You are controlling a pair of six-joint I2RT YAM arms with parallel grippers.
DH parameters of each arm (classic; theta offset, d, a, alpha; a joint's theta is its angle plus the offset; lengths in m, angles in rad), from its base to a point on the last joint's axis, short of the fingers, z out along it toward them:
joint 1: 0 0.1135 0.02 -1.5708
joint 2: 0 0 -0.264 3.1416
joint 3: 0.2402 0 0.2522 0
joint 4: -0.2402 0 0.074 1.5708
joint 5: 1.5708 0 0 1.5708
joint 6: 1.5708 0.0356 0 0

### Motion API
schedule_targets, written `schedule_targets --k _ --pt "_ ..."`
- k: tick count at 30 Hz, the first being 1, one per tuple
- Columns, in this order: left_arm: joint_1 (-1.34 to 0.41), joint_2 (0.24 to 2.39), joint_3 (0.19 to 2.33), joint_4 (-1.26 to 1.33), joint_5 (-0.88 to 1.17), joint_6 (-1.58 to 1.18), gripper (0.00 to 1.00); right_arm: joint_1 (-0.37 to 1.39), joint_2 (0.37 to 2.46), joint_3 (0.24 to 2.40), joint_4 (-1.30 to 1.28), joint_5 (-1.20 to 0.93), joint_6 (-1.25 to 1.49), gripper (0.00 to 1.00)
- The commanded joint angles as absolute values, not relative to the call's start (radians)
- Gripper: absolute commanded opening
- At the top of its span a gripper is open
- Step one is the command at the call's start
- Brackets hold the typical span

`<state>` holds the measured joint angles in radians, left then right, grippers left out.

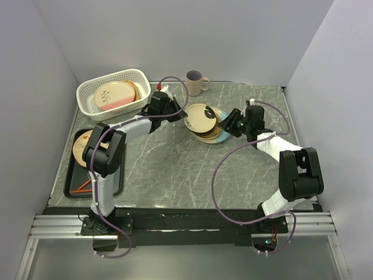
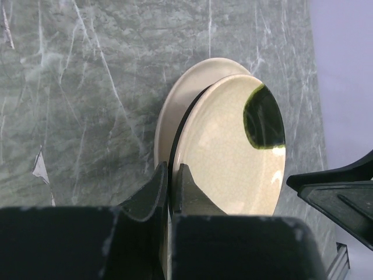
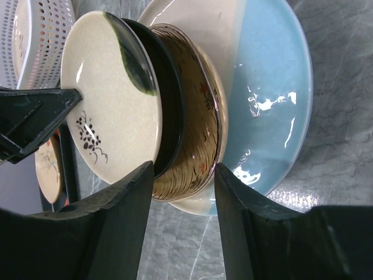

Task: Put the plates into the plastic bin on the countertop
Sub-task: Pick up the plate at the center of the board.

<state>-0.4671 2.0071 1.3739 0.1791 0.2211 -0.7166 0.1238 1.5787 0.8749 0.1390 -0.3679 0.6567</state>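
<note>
**Lifting the cream plate (image 2: 233,157) off the stack (image 1: 211,134)**

It's tipped up on the stack mid-surface (image 1: 175,169), my left claw (image 2: 173,175) clamped on its rim. Right claw (image 3: 183,172) stands apart, straddling the brown striped plate (image 3: 189,140) below, gripping nothing. I'd raise it clear first, then swing over to the plastic bin (image 1: 87,106) so nothing underneath gets dragged.

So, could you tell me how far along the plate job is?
Done: at least two plates, the pink twig plate on top, lie in the plastic bin. In hand: the left gripper pinches the cream plate by its rim; the right gripper stands open. Left: the stack beneath, and a plate on the black tray.
</note>
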Motion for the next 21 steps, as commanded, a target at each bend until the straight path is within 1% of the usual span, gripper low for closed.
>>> schedule_targets --k 1,8,21 --pt "-0.462 1.937 1.379 0.288 0.297 -0.761 0.01 0.118 1.526 0.865 0.184 -0.379 0.650 0.54" --pt "-0.454 1.953 1.384 0.327 0.350 -0.796 0.01 0.118 1.519 0.864 0.184 -0.380 0.649 0.56" --pt "-0.453 1.956 1.368 0.318 0.334 -0.788 0.01 0.106 1.480 0.813 0.276 -0.422 0.692 0.55"
